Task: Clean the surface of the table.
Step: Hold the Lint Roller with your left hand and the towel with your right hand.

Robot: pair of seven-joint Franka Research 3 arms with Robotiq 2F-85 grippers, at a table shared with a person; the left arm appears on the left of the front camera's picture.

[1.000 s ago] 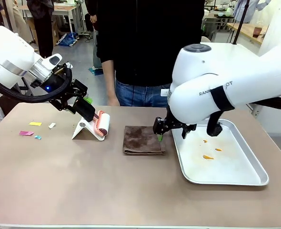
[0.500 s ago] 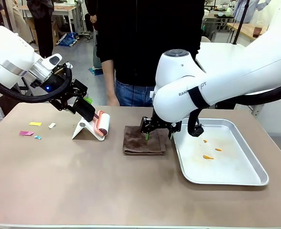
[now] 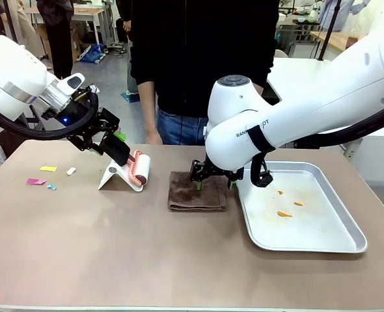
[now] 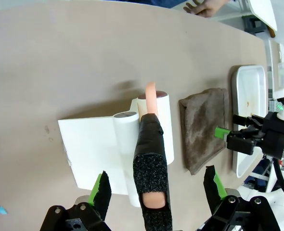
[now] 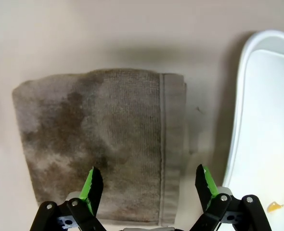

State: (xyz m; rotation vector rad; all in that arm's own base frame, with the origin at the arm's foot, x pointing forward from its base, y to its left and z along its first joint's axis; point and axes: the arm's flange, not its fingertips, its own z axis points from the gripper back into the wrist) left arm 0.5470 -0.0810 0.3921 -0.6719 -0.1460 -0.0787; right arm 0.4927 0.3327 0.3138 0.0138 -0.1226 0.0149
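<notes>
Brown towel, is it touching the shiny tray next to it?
Apart. The right wrist view shows a strip of bare table running between the towel and the tray rim, so their edges do not meet.

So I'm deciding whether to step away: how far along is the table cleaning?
Nothing looks done: paper scraps lie on the table near its left end, and orange bits sit in the tray. In hand: the left gripper stands open astride the handle of the lint roller, the right gripper open just above the brown cloth; neither grips anything. Left: picking up a tool, clearing the scraps, wiping.
</notes>
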